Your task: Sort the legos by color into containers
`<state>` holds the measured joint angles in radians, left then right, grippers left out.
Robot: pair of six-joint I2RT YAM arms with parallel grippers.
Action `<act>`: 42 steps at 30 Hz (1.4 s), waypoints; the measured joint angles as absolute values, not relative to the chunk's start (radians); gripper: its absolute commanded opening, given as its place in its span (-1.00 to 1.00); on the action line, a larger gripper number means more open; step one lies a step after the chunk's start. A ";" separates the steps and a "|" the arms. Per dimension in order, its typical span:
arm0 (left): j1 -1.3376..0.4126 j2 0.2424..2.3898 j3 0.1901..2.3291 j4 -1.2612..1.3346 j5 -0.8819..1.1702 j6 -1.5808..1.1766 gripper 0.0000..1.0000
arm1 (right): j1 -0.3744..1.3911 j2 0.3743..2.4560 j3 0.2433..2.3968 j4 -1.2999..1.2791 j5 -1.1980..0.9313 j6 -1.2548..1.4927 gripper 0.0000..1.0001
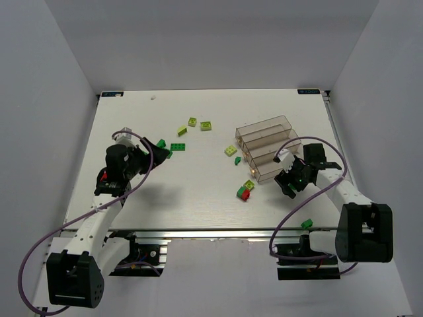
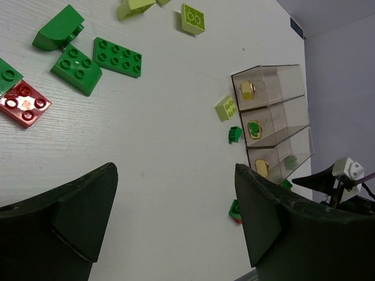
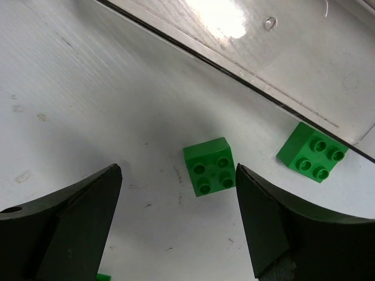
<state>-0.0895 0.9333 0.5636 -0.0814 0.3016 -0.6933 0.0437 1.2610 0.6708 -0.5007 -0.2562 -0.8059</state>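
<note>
Only the top view gives the whole bench [image 1: 198, 205]. The containers [image 1: 264, 140], three joined bins of clear smoky plastic, stand slanted toward its right edge. The legos lie scattered from the middle toward the left edge, in dark green, lime and red.

The left wrist view shows their studs. A red plate [image 2: 23, 102] lies near a dark green block [image 2: 76, 69], and an eight-stud green plate [image 2: 117, 57] is just beside that block. This view also shows a small round mark [image 2: 254, 129] at the end of each bin.

The right wrist view alone shows a four-stud green brick [image 3: 210, 167] and a second green brick [image 3: 312, 152] beside a clear wall. They lie on the table, outside the bins.

The left fingers [image 2: 76, 216] are wide apart and empty. The right fingers [image 3: 70, 222] are also apart and hold nothing, at the near end of the bins.
</note>
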 measured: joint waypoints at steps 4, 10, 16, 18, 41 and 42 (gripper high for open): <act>-0.089 0.931 0.560 -0.081 0.302 -0.693 0.80 | 0.038 1.295 0.671 -0.471 -0.239 -0.821 0.64; -0.089 0.927 0.548 -0.082 0.302 -0.694 0.80 | 0.027 1.341 0.671 -0.440 -0.235 -0.840 0.53; -0.089 0.927 0.548 -0.082 0.302 -0.694 0.80 | 0.017 1.375 0.672 -0.453 -0.267 -0.873 0.24; -0.089 0.927 0.548 -0.081 0.302 -0.694 0.80 | 0.015 1.376 0.672 -0.460 -0.280 -0.884 0.15; -0.089 1.028 0.547 0.009 0.342 -0.725 0.77 | 0.021 1.159 0.905 -0.824 -0.741 -1.040 -1.00; -0.089 1.034 0.548 0.014 0.346 -0.726 0.76 | 0.023 1.159 0.930 -0.803 -0.764 -0.981 -1.00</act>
